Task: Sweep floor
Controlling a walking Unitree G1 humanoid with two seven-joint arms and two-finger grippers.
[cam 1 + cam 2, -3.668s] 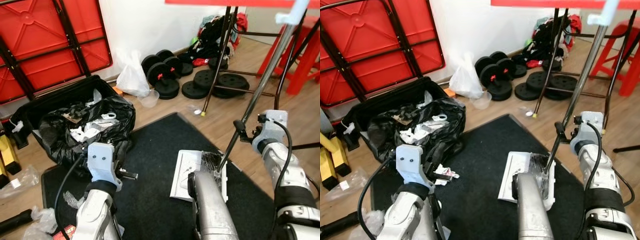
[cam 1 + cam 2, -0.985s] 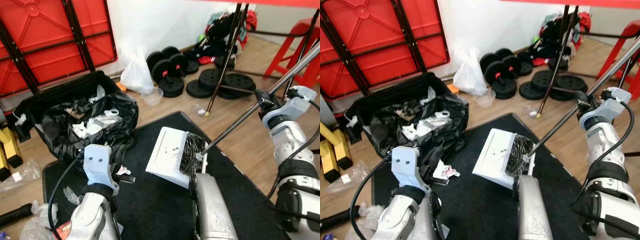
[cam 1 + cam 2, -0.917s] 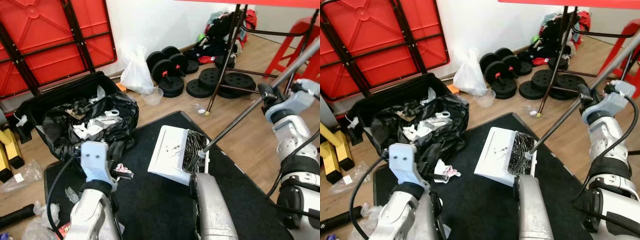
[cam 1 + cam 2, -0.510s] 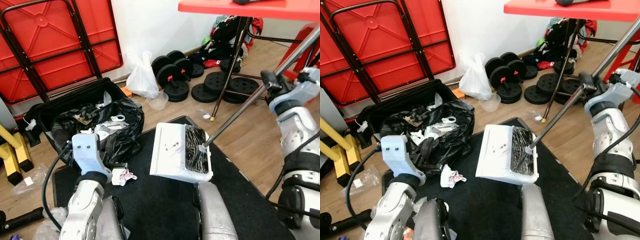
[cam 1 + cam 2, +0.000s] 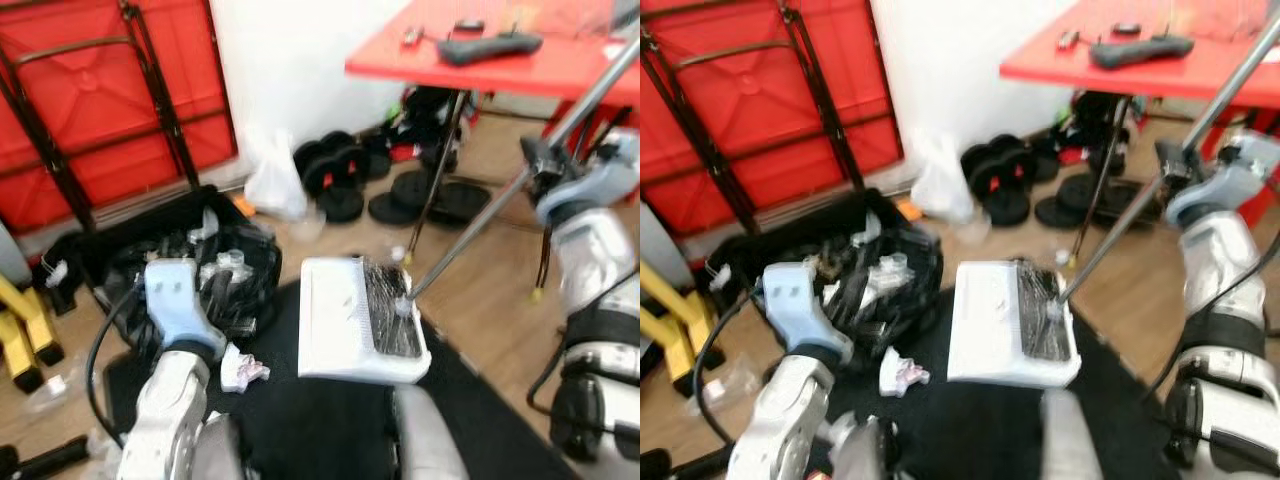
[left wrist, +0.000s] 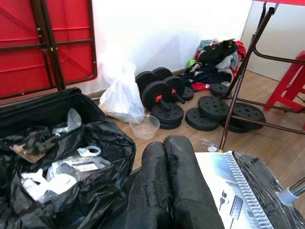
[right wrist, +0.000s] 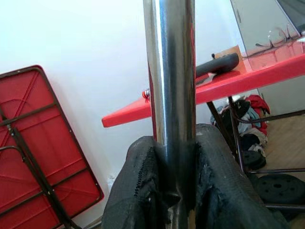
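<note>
Careful: dustpan (image 5: 360, 320) raised beside the bin bag (image 5: 215, 285).
Your right gripper (image 7: 172, 191) clamps the metal pole (image 7: 170, 71), left gripper (image 6: 167, 181) pressed closed, empty; tilt early and debris spills onto the mat (image 5: 300, 430).

Shiny metal pole (image 7: 170, 95), white plastic dustpan (image 5: 340, 320), matt black mat (image 5: 300, 430).

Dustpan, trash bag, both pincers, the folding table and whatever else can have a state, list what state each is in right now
Dustpan: lifted, tilted, debris inside.
Metal pole: slanted, gripped high up.
Right pincer: shut on the metal pole.
Left pincer: shut, empty.
Black trash bag: open, holding rubbish.
Suitcase: open, bag inside.
Red folding table: folded, on edge by the wall.
Crumpled paper: loose on the mat.
</note>
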